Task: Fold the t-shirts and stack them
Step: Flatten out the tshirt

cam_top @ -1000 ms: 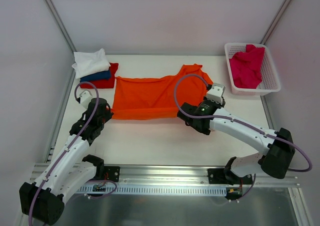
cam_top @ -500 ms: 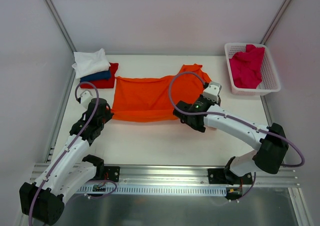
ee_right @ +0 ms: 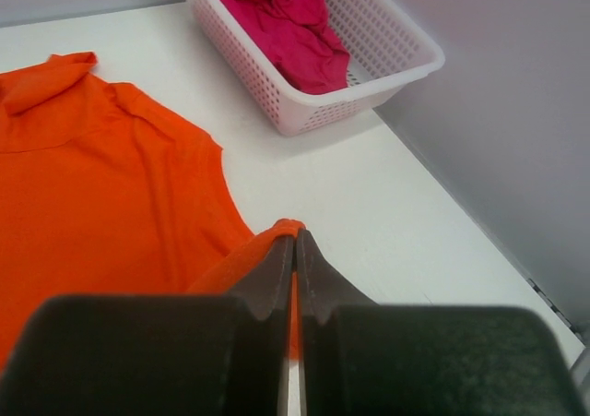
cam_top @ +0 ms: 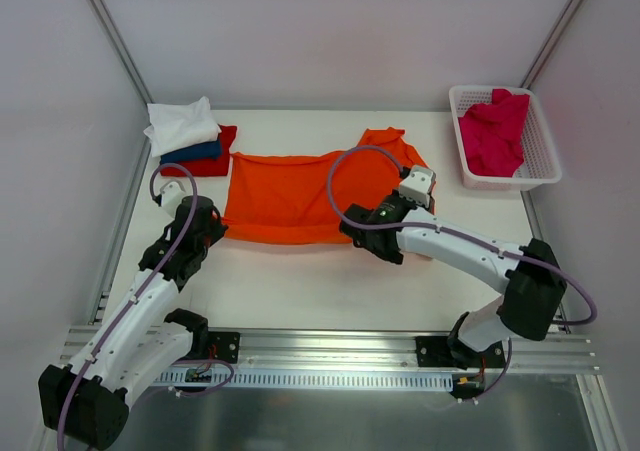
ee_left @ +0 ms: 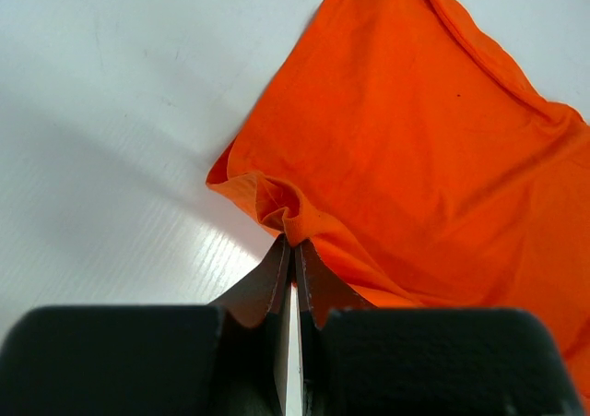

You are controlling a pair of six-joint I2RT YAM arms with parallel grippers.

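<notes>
Orange cloth is the work now: the big orange t-shirt (cam_top: 290,196) lies spread on the table (cam_top: 300,281), between the folded stack (cam_top: 185,136) of white, blue and red shirts at the far left and the basket (cam_top: 541,176) with the pink t-shirt (cam_top: 492,131).

The left pincer (ee_left: 293,243) is clamped on the shirt's near left corner. The right pincer (ee_right: 295,236) is closed on its right edge, which is lifted a little.

I judge this to be the first fold, the near side coming over the middle. The next move needs the right arm to carry the near edge toward the back, while the left one anchors its corner.

Compared with a second ago, the right arm has moved leftward with the cloth; the left arm is unchanged.
</notes>
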